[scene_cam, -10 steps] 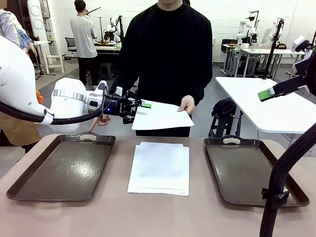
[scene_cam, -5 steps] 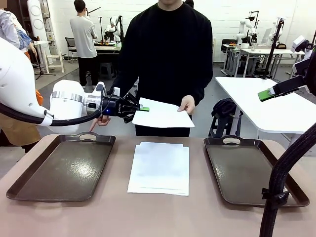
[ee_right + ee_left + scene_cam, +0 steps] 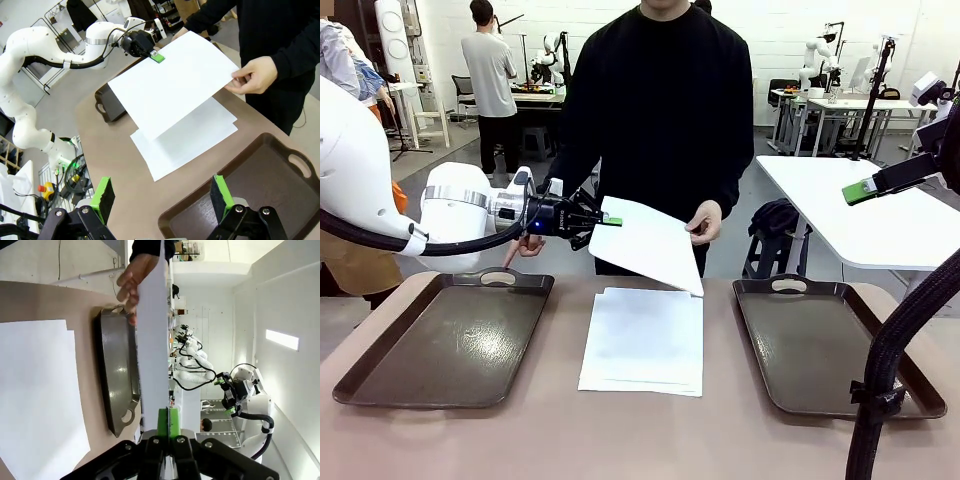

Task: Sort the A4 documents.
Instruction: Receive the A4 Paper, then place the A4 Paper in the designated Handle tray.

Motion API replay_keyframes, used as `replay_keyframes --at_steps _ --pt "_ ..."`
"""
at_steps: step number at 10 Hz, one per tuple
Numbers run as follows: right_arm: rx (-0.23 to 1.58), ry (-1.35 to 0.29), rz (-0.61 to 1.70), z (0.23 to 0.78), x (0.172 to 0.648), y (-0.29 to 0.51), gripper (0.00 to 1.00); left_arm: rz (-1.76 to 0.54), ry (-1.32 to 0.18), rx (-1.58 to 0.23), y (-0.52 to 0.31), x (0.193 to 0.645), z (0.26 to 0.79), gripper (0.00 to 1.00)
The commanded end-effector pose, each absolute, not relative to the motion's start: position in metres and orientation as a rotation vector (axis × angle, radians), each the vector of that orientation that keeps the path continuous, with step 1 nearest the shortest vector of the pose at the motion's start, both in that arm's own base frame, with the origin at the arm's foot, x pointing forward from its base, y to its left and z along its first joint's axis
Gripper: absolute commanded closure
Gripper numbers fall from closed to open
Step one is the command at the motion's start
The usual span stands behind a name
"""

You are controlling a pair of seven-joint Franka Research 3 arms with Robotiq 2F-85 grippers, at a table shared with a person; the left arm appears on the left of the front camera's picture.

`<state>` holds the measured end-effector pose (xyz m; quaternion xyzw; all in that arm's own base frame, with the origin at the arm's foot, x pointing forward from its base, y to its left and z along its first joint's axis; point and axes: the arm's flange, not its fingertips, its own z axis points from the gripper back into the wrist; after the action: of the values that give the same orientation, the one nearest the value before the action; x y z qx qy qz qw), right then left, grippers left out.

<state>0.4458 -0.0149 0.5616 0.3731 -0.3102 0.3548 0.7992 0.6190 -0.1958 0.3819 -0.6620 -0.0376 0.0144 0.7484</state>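
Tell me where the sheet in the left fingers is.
Front view, centre: the sheet hangs tilted above the paper stack, between the left fingers and the person's hand.

Front view faces person [image 3: 660,110] across table [image 3: 720,430] — all share A4 documents [image 3: 642,340].

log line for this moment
left fingers: shut on thin white A4 paper sheet | person's hand: at sheet's opposite edge | right fingers: open | white paper stack: on table between dark brown trays
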Motion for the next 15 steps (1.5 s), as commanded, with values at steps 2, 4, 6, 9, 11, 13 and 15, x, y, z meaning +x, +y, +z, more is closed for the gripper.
replay_keyframes --at_steps 2,4,6,9,11,13,15 --pt "0.807 -0.666 0.762 0.561 0.446 -0.015 0.00 0.017 -0.100 -1.449 -0.196 0.619 0.383 1.00" --pt "0.807 -0.666 0.762 0.561 0.446 -0.015 0.00 0.017 -0.100 -1.449 -0.196 0.619 0.383 1.00" --pt "0.807 -0.666 0.762 0.561 0.446 -0.015 0.00 0.017 -0.100 -1.449 -0.196 0.619 0.383 1.00" --pt "0.807 -0.666 0.762 0.561 0.446 -0.015 0.00 0.017 -0.100 -1.449 -0.196 0.619 0.383 1.00" --pt "0.807 -0.666 0.762 0.561 0.446 -0.015 0.00 0.017 -0.100 -1.449 -0.196 0.619 0.383 1.00" --pt "0.807 -0.666 0.762 0.561 0.446 -0.015 0.00 -0.071 -0.113 -1.350 -0.202 0.613 0.390 0.99" --pt "0.807 -0.666 0.762 0.561 0.446 -0.015 0.00 -0.151 -0.166 -1.164 -0.179 0.582 0.401 0.99"
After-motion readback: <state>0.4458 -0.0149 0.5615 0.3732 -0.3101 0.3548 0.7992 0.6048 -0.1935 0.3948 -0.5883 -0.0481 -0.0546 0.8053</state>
